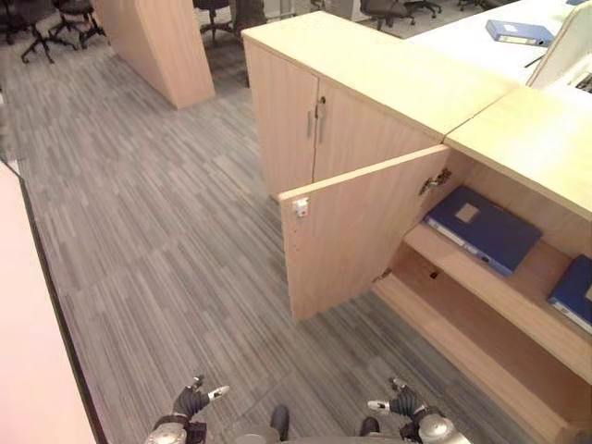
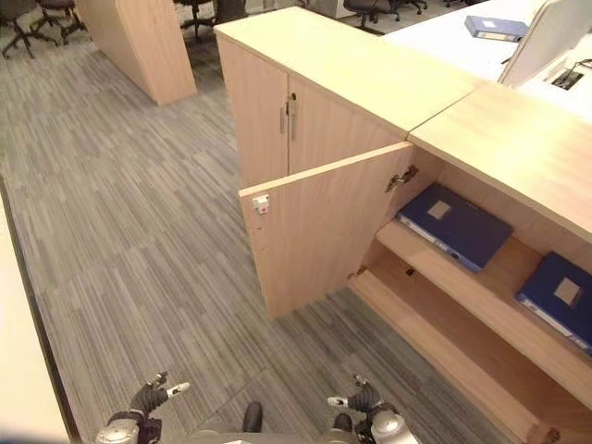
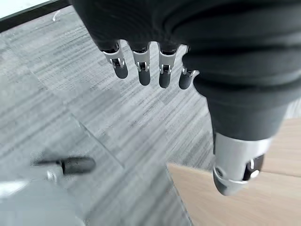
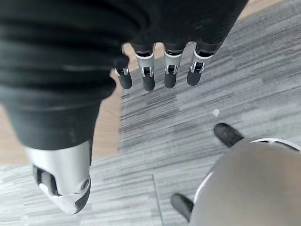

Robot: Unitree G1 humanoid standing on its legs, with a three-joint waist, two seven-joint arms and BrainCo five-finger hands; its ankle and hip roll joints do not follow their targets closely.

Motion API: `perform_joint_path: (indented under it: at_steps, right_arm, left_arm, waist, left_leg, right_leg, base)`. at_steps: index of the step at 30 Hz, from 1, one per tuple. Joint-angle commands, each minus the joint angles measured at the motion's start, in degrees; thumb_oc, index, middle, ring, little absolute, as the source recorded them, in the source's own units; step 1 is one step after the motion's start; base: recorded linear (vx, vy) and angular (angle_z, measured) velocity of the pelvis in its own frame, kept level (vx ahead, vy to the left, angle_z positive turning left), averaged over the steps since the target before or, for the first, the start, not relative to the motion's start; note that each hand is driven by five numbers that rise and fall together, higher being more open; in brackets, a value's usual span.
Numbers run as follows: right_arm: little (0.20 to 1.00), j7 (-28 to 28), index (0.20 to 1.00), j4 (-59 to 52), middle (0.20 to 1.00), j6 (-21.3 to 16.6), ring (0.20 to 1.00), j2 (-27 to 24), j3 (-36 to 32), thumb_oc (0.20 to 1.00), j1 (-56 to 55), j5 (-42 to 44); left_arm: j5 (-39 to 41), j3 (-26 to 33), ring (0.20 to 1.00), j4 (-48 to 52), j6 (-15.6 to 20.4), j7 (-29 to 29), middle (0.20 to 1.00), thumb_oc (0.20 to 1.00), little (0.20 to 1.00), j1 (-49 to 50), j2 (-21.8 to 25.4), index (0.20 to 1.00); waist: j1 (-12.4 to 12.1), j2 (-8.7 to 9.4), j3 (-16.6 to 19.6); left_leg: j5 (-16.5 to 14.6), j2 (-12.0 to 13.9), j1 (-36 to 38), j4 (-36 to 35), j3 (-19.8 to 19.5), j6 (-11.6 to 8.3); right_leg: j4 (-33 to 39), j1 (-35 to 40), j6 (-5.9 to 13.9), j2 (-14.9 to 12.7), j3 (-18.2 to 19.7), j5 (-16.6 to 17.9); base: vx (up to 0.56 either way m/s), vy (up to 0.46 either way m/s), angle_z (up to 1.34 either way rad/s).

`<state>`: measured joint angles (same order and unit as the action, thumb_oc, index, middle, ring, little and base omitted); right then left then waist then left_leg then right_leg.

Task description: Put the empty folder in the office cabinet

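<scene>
Two folders shelved, far from fingers

Two blue folders flat on open cabinet shelf

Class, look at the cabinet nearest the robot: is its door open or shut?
Open. The door stands swung outward, showing the shelf inside with a blue folder lying flat on it.

Black office chairs stand on grey striped carpet by a wooden partition
</scene>
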<state>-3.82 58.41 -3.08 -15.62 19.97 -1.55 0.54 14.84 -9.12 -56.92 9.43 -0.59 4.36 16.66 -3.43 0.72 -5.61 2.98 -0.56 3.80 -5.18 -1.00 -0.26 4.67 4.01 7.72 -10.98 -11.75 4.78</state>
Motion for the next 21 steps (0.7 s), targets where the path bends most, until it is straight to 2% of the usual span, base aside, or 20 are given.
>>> perform_joint_path:
  at_steps: [1,4,11,17,21]
  right_arm:
    - [1.0,-0.23,1.0,-1.84,1.0,-0.92,1.0,-2.19,0.55,1.0,1.13,-0.66]
    - [1.0,-0.05,1.0,-2.11,1.0,-0.94,1.0,-2.11,0.62,1.0,0.67,-0.81]
    - [1.0,0.68,1.0,-3.42,1.0,-0.98,1.0,-2.25,2.0,1.0,-0.5,-1.68]
    - [1.0,1.98,1.0,-6.32,1.0,-1.72,1.0,-3.29,3.49,1.0,-1.52,-1.29]
    - [1.0,2.21,1.0,-5.96,1.0,-1.86,1.0,-3.39,3.62,1.0,-1.67,-0.72]
  left_arm:
    - [1.88,0.3,1.0,2.61,2.95,-0.16,1.0,1.0,1.0,-6.26,0.36,1.0]
    - [2.19,0.32,1.0,3.38,3.08,-0.32,1.0,1.0,1.0,-6.97,0.49,1.0]
    - [5.85,2.43,1.0,5.71,4.01,-2.71,1.0,1.0,1.0,-15.29,4.73,1.0]
    - [8.98,5.89,1.0,1.07,5.03,-4.5,1.0,1.0,1.0,-26.65,13.99,1.0]
    - [10.03,6.45,1.0,-0.74,5.31,-4.83,1.0,1.0,1.0,-29.91,16.54,1.0]
  waist:
    - [-0.04,0.33,-0.47]
    - [0.3,0.46,0.01]
    - [2.98,0.41,1.73]
    - [5.92,0.83,2.07]
    - [6.61,1.18,2.01]
  left_leg:
    - [-6.09,1.31,1.99,1.15,-0.61,-2.05]
    - [-6.34,1.4,2.67,1.0,-0.37,-2.16]
    - [-6.9,2.27,4.74,0.18,1.63,-2.66]
    - [-7.21,3.02,5.17,0.18,4.35,-3.2]
    - [-7.26,3.23,5.08,0.18,5.17,-3.3]
  right_leg:
    - [-4.25,-0.23,3.66,-1.7,1.44,-2.52]
    - [-3.67,0.63,3.6,-1.51,1.7,-2.83]
    - [-2.62,1.77,3.53,-0.78,3.6,-3.49]
    - [-2.26,0.67,4.15,-0.27,6.09,-2.76]
    - [-2.23,0.03,4.46,-0.17,7.02,-2.49]
  base:
    - [0.09,0.001,-0.14]
    - [0.07,0.0,-0.1]
    - [0.08,0.006,-0.17]
    - [0.04,-0.012,-0.25]
    - [0.01,-0.006,-0.19]
